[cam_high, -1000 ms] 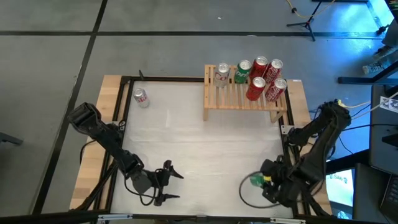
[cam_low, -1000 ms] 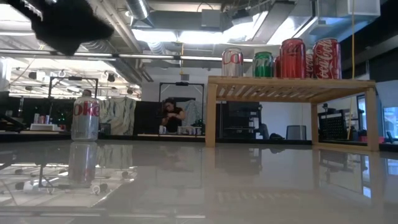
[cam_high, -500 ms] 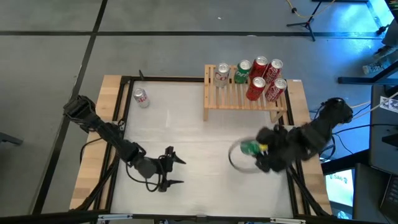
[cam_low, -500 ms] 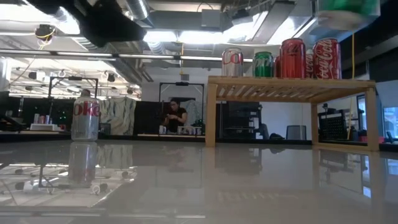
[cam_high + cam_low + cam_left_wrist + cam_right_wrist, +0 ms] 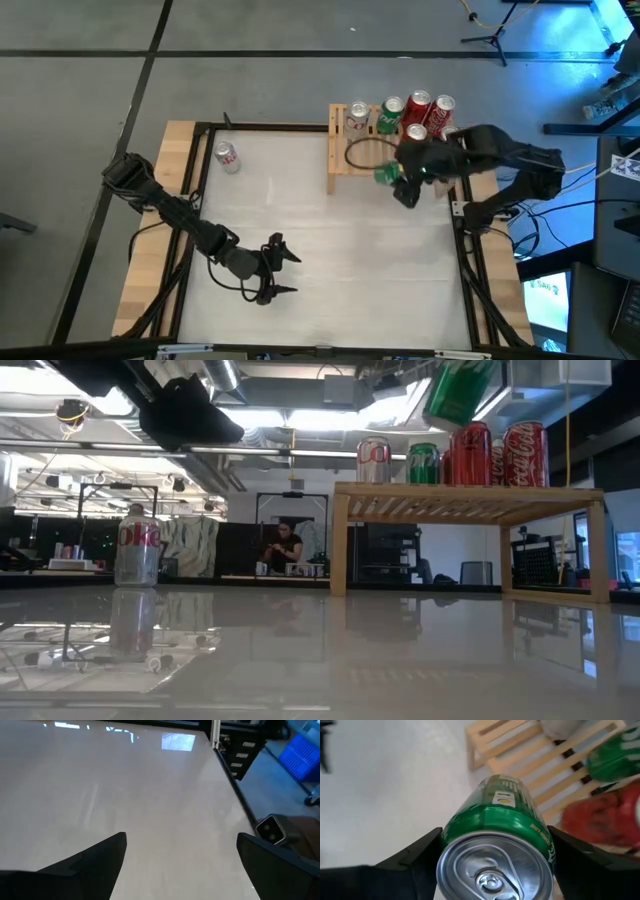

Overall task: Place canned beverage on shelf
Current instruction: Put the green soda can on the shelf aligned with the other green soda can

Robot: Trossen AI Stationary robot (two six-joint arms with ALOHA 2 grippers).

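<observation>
Above the shelf's [image 5: 395, 160] front edge, the right pincer [image 5: 400, 178] pinches a green can [image 5: 496, 836] across its sides, held tilted; thin-walled, smooth, probably slippery, so mid-body is the place to grip; the left pincer [image 5: 276, 270] hangs spread over the table [image 5: 320, 240].
</observation>
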